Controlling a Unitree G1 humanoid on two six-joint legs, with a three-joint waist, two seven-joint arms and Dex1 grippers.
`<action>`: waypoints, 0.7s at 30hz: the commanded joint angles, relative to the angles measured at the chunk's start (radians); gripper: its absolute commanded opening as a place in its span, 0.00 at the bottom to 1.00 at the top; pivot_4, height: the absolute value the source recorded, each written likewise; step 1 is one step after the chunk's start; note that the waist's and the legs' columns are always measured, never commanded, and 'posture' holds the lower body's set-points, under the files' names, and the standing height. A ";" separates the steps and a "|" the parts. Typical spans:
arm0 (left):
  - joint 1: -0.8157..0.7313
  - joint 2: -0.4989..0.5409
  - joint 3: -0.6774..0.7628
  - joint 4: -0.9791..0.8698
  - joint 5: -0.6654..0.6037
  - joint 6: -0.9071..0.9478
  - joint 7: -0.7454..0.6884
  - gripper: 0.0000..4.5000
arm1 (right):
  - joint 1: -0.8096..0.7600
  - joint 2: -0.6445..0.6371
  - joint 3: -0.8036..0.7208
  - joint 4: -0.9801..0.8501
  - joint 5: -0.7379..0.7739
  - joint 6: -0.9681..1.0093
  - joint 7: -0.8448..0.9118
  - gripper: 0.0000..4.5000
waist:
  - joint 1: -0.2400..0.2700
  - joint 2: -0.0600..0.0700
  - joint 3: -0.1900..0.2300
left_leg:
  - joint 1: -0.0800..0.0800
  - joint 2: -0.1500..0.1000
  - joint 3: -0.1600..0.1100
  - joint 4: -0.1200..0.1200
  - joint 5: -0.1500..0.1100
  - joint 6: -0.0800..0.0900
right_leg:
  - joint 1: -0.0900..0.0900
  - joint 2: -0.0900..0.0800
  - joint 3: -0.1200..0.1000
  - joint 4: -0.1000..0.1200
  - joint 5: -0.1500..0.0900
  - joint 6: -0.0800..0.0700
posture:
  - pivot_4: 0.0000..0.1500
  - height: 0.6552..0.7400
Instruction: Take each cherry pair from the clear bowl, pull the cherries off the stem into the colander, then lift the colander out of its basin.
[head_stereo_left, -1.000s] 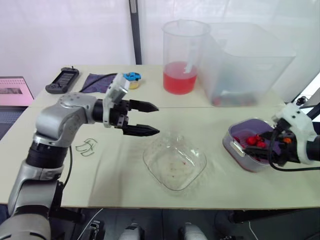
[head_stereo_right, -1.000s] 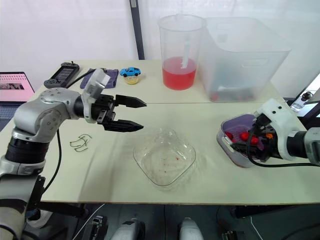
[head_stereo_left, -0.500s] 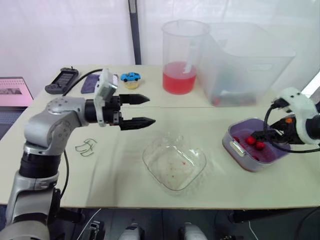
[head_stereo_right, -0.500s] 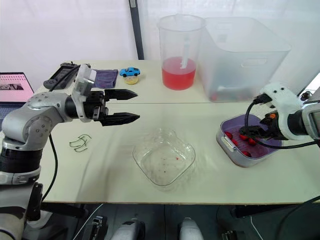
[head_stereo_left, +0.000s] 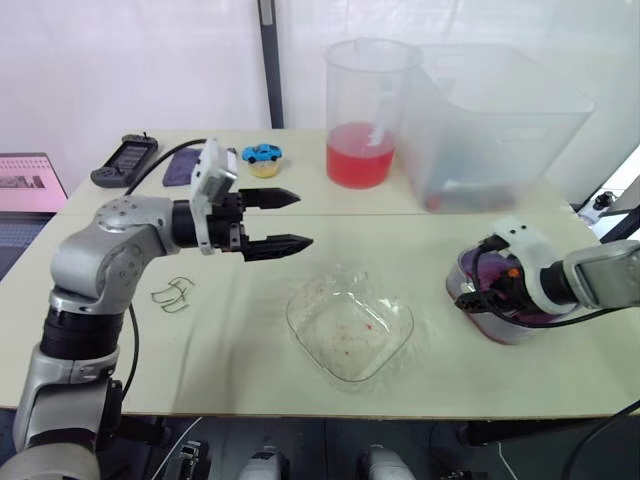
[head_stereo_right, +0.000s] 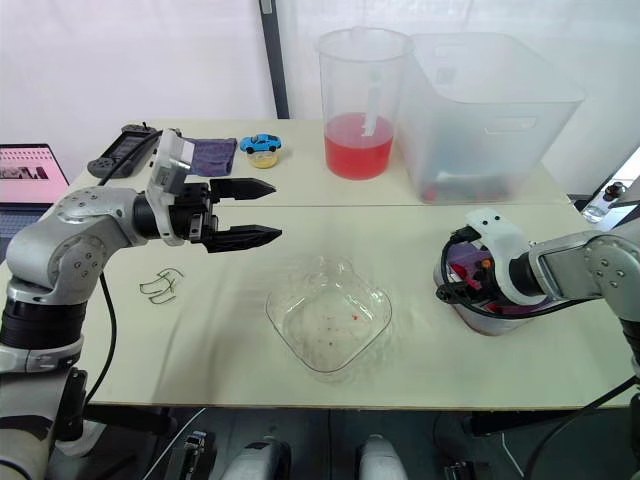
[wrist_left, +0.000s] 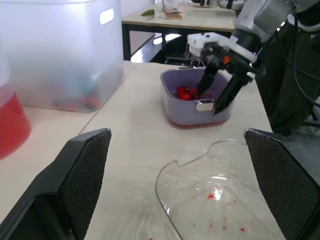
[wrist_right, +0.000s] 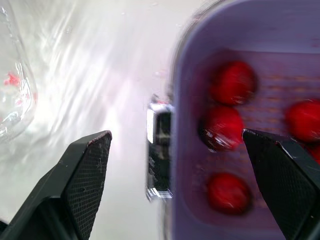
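Observation:
The clear bowl stands at mid-table, holding only red juice specks. To its right is the purple colander in its basin, with several loose red cherries inside. My right gripper is open at the colander's near-left rim. One finger is inside the wall and one outside, by the small metal handle. My left gripper hovers open and empty above the table, left of and behind the bowl. A few green stems lie on the table further left.
A jug of red liquid and a big clear tub stand at the back. A toy car, dark cloth and remote lie back left. A laptop is at the left edge.
My right gripper swung from over the colander's right side down to its left rim and now straddles the wall. The left gripper has stayed nearly still.

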 joint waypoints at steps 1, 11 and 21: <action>-0.002 0.012 0.018 -0.039 -0.008 -0.003 0.008 1.00 | -0.009 0.007 -0.020 -0.016 0.020 0.007 -0.043 0.93 | 0.001 0.000 0.000 | 0.000 0.000 0.000 0.000 0.000 0.000 | 0.000 0.000 0.000 0.000 0.000 0.000 | 1.00 0.93; 0.014 0.024 -0.007 -0.056 0.004 0.004 0.009 1.00 | -0.019 -0.028 0.024 -0.054 0.109 0.007 -0.107 0.29 | 0.000 0.000 0.000 | 0.000 0.000 0.000 0.000 0.000 0.000 | 0.000 0.000 0.000 0.000 0.000 0.000 | 1.00 0.93; -0.036 -0.003 -0.036 -0.011 0.024 -0.023 -0.009 1.00 | 0.007 -0.050 -0.001 -0.064 0.159 0.007 -0.178 0.05 | 0.001 0.000 0.000 | 0.000 0.000 0.000 0.000 0.000 0.000 | 0.000 0.000 0.000 0.000 0.000 0.000 | 1.00 0.93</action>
